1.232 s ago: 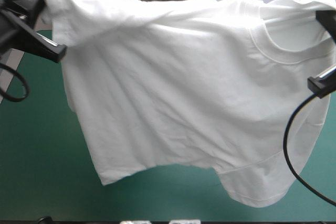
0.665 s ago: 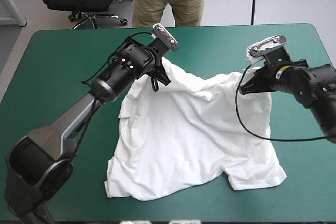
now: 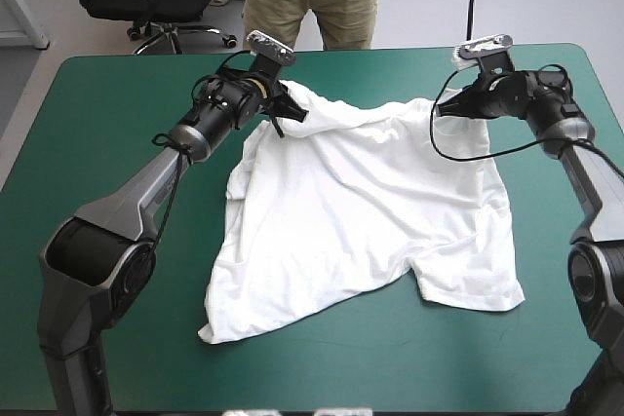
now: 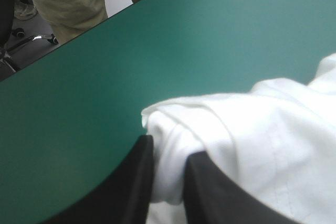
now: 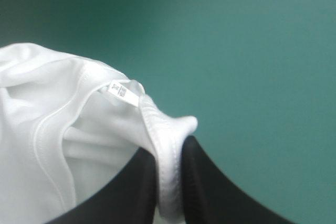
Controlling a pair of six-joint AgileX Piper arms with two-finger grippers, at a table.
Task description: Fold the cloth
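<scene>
The white T-shirt [image 3: 366,211] lies mostly spread on the teal-green table, its hem toward the left. My left gripper [image 3: 290,109] pinches the far left corner of the T-shirt [image 4: 220,129], fingers all but shut on a fold of cloth. At the far right, my right gripper [image 3: 441,112] is shut on the collar rim of the T-shirt [image 5: 167,129], beside a small label [image 5: 119,89]. Both held edges are raised slightly off the table, and the cloth between them sags in soft wrinkles.
Bare teal-green cover [image 3: 107,143] stretches left of the T-shirt and along the near edge. The table's far edge [image 3: 390,50] runs just beyond both grippers.
Earlier the T-shirt hung high, stretched between the raised grippers. Both arms have since come down and moved toward the far edge, laying the cloth flatter on the table.
</scene>
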